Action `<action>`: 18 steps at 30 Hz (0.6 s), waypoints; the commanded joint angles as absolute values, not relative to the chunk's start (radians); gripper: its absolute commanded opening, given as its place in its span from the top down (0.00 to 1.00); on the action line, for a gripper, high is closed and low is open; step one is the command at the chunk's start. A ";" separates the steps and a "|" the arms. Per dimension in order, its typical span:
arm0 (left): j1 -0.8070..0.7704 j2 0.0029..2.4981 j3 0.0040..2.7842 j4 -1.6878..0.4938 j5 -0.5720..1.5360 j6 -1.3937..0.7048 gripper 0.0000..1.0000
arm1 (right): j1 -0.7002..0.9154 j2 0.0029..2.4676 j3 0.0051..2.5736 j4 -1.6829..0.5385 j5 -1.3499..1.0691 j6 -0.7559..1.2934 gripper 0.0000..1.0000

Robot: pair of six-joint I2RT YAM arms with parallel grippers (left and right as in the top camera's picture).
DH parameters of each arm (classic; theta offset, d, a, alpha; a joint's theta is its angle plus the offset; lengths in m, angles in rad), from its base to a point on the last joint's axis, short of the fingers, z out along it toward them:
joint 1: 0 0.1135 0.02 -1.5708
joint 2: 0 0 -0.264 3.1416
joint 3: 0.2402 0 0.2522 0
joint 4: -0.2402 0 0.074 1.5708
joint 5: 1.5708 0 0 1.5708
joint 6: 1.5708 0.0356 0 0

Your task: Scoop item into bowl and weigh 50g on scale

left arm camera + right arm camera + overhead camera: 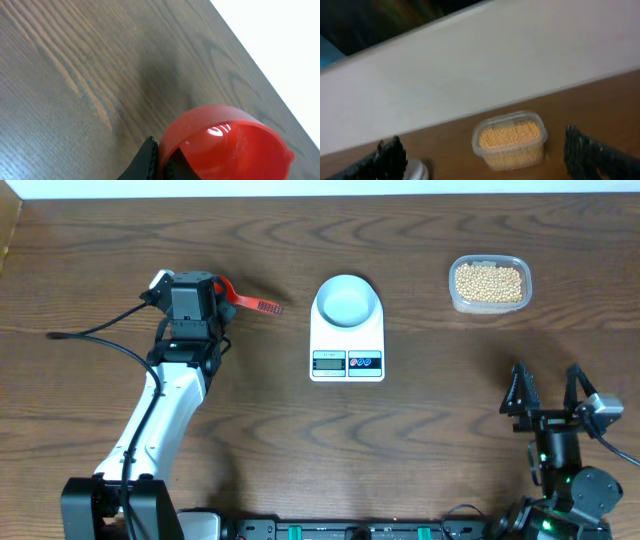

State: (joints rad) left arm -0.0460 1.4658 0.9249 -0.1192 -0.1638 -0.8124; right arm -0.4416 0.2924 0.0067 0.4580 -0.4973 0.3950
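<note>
The beige beans (489, 281) fill a clear plastic container (489, 302) at the back right; the beans also show in the right wrist view (511, 135). The pale bowl (347, 300) stands empty on the white scale (347, 350) at the table's middle; its edge shows in the right wrist view (415, 171). My left gripper (215, 292) is at the back left, shut on a red scoop (245, 300), its cup large in the left wrist view (225, 145). My right gripper (548, 383) is open and empty near the front right.
The table's far edge and a white wall (485, 65) lie behind the container. Black cables (100, 330) trail left of the left arm.
</note>
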 commanded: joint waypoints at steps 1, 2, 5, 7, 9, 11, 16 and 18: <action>-0.044 1.459 0.950 -0.113 -0.181 -0.817 0.93 | -0.387 0.471 0.035 0.555 -0.499 0.393 0.01; -0.044 1.459 0.950 -0.113 -0.181 -0.817 0.93 | -0.368 0.534 0.055 0.580 -0.499 0.374 0.01; -0.044 1.459 0.950 -0.110 -0.181 -0.817 0.93 | -0.315 0.702 0.137 0.595 -0.495 0.322 0.01; -0.044 1.459 0.950 -0.110 -0.181 -0.817 0.93 | -0.260 0.872 0.244 0.596 -0.496 0.297 0.01; -0.044 1.459 0.950 -0.110 -0.181 -0.818 0.93 | -0.200 1.036 0.363 0.596 -0.501 0.298 0.01; -0.044 1.459 0.950 -0.110 -0.180 -0.818 0.93 | -0.147 1.149 0.446 0.596 -0.508 0.298 0.01; -0.045 1.459 0.950 -0.114 -0.147 -0.845 0.93 | 0.002 1.353 0.607 0.595 -0.508 0.297 0.01; -0.045 1.459 0.950 -0.114 -0.092 -0.864 0.93 | 0.052 1.399 0.645 0.595 -0.508 0.298 0.01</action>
